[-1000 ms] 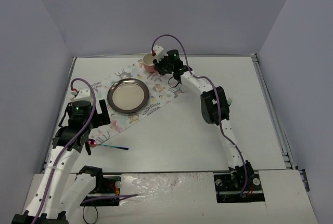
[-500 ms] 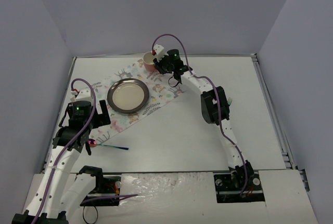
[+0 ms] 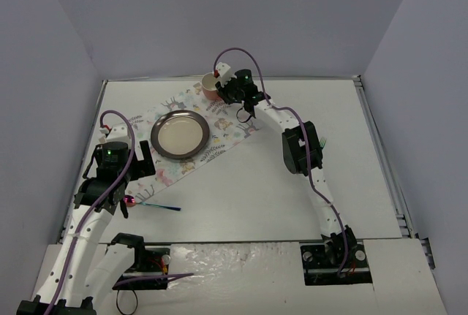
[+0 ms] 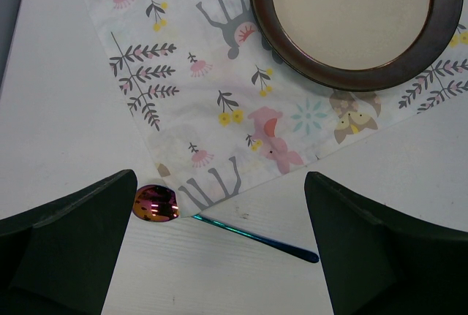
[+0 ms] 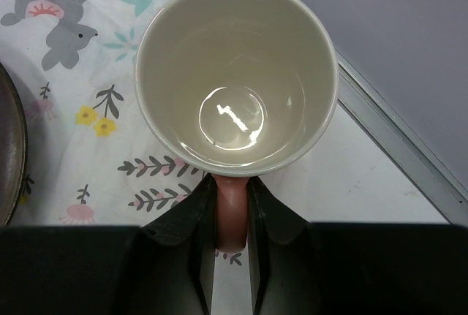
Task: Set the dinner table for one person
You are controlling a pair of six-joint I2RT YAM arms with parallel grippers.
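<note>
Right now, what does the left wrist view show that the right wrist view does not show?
Only the left wrist view: the spoon, lying on the table beside the placemat's corner, under the open left gripper. Only the right wrist view: the cup, empty, its pink handle clamped by the right gripper, and the metal rail at the table's edge. Both: the placemat, the plate's dark rim and the white table.
</note>
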